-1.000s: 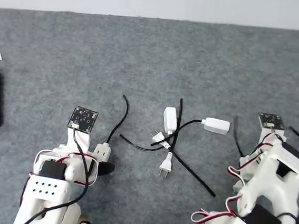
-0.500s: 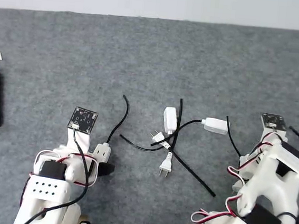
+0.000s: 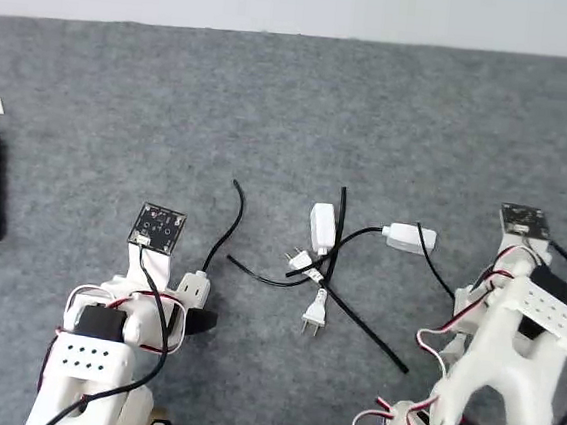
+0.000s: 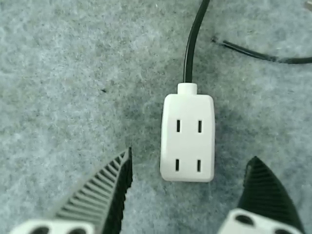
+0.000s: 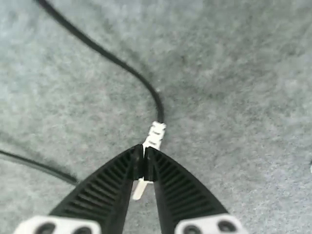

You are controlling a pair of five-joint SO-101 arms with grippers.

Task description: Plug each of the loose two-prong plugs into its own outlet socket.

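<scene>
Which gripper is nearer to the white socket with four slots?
Left. The left gripper is open just above the socket, straddling it. The right gripper is far off on the table's other side, shut on a plug.

Plug [image 5: 155, 132] mostly hidden w/in right end effector [image 5: 145, 152]; prongs can't be made out.

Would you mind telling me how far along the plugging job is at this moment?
Nothing looks plugged in yet. In hand: the right tool is shut on one plug, and the left tool sits open around a socket block whose slots are empty. Left to do: two loose plugs lie mid-table near two other sockets, so all three insertions appear to remain.
</scene>
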